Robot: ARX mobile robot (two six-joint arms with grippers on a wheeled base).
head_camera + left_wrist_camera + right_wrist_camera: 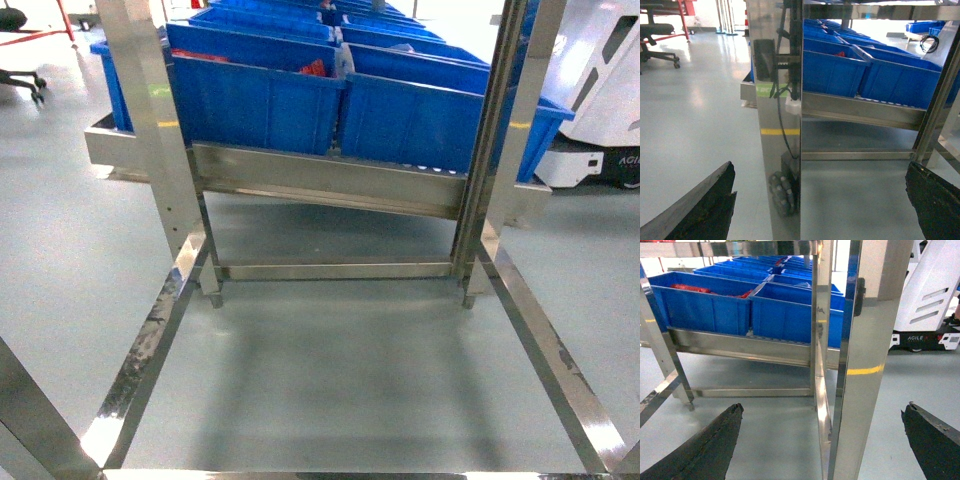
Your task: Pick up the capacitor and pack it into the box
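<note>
Up at eleven o'clock in the head view, the left blue bin [255, 95] sits on the steel rack [330, 180], and a scrap of red contents [312, 68] pokes above its rim; whether these are the capacitors is impossible to tell, too small and half hidden. At one o'clock the right blue bin [420, 115] stands touching its neighbour, its contents out of sight. No arm shows in this view. The left wrist camera offers what the head misses: the left gripper [822, 200] with its dark fingers [707, 207] spread wide at the lower corners, gripping nothing, a mirrored steel post [779, 125] left of centre between them. Over to the right wrist camera: the right gripper [825, 440] is also splayed wide and bare, another post [865, 365] at five o'clock, red items clearer in the far-left bin, and a white AGILE-marked vehicle [927, 315] at three o'clock.
</note>
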